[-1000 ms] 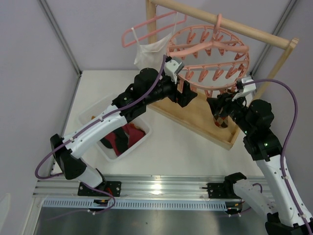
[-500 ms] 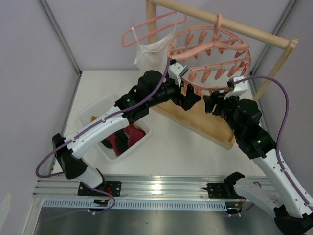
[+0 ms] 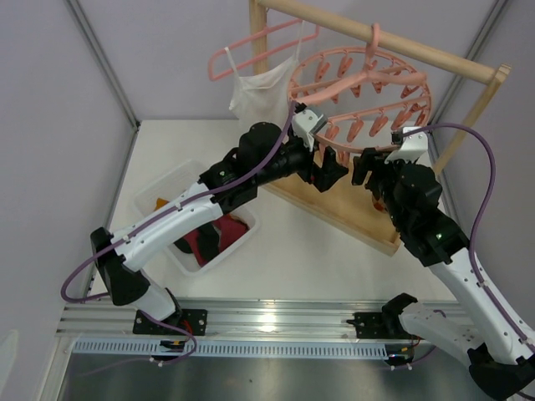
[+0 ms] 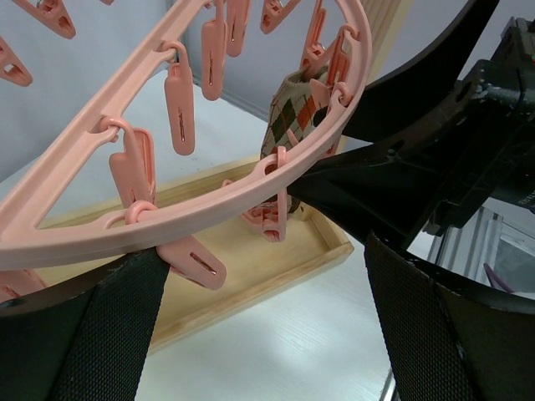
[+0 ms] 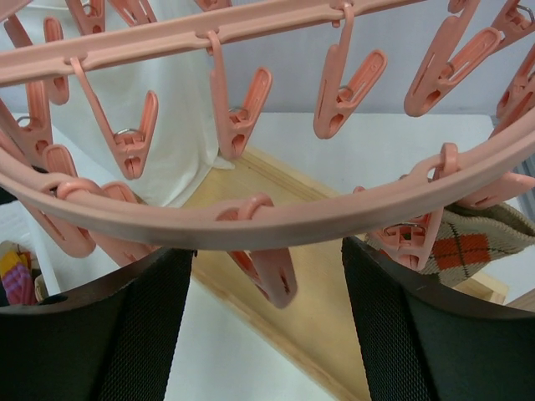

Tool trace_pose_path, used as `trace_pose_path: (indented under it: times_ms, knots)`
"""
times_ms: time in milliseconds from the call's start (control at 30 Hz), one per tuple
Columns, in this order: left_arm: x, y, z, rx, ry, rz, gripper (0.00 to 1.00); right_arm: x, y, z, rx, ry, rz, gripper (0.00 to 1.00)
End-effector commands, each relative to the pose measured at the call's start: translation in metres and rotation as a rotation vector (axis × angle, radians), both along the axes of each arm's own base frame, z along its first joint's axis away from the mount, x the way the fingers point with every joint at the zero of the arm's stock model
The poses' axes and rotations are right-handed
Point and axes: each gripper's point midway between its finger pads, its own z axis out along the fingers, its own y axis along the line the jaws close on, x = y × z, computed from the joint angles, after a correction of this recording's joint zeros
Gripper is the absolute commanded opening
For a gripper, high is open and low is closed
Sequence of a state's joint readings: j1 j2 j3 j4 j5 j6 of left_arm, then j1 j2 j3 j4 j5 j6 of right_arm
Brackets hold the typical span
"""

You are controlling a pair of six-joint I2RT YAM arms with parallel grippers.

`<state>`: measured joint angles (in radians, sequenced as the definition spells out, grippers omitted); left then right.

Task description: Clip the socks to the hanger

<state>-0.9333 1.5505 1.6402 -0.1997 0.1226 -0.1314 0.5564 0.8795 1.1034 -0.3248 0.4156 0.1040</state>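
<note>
**Both end effectors gather under the hanger rim**

The surface [image 3: 284,259] carries one wooden rack [image 3: 334,205], and one round pink hanger [image 4: 192,205] hangs from its rod. Since a second ago the hanger has hardly moved. The right end effector [image 5: 263,251] has stayed just under the near rim. The left end effector [image 4: 259,255] has slid right to face it, so the two now sit close together.

Each has its fingers spread apart and grips nothing, and the rim crosses just above each gap.

One white bin [image 3: 159,185] lies well to the left of the left end effector, under its forearm. The arm covers part of the maroon-red and dark socks [image 3: 213,234] inside, so they cannot be counted. One thin coat hanger [image 3: 251,42] with one white camisole [image 3: 255,92] hangs to the left of the left end effector.

One tan argyle sock [image 5: 468,242] hangs at the rim, right of the right end effector. Whether a clip grips it cannot be made out, and in the top view the right arm now hides it.

The clips overlap too much to count. One clip [image 5: 272,271] dangles between the right fingers.
</note>
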Motion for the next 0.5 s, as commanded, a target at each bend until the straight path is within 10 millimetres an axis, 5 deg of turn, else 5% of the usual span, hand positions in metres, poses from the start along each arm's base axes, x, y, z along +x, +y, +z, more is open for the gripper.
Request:
trace_pose_path:
  times_ms: [0, 467]
  knots:
    - [-0.004, -0.006, 0.037, -0.083, -0.053, -0.005, 0.99, 0.0, -0.005, 0.03, 0.041, -0.061, -0.044, 0.76]
    - [-0.008, -0.013, 0.035, -0.073, -0.052, -0.01, 0.99, 0.006, -0.021, 0.033, -0.007, -0.062, -0.191, 0.73]
